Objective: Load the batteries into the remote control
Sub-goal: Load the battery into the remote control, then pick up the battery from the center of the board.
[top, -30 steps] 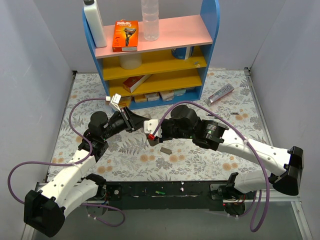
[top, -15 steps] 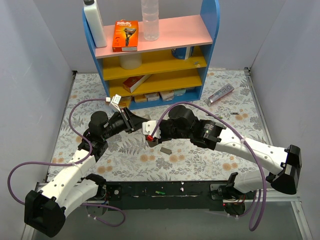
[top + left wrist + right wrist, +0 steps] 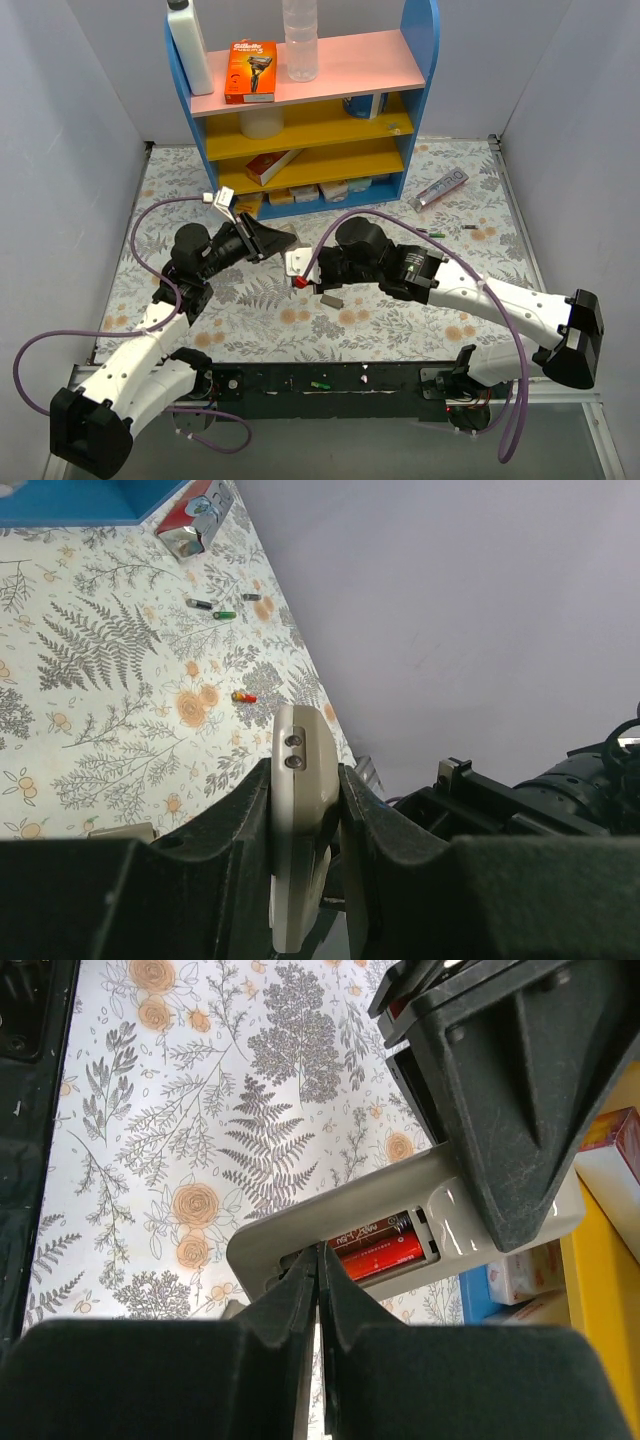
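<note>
Top: floral cloth [image 3: 520, 250], grey walls [image 3: 60, 150], blue shelf [image 3: 428, 80] at back. Left gripper [image 3: 275, 243] clamps remote control [image 3: 297, 260] mid-table; right gripper [image 3: 304, 280] at it.
Left wrist: loose batteries [image 3: 243, 696] on cloth near wall.
Right wrist: right jaws pressed together, empty, at remote's bay; red battery [image 3: 380, 1250] inside.

2 white-and-black arms [image 3: 140, 352], purple cables [image 3: 70, 333]

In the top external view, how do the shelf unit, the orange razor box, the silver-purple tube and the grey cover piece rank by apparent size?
Largest to smallest:
1. shelf unit
2. orange razor box
3. silver-purple tube, much thinner
4. grey cover piece
</note>
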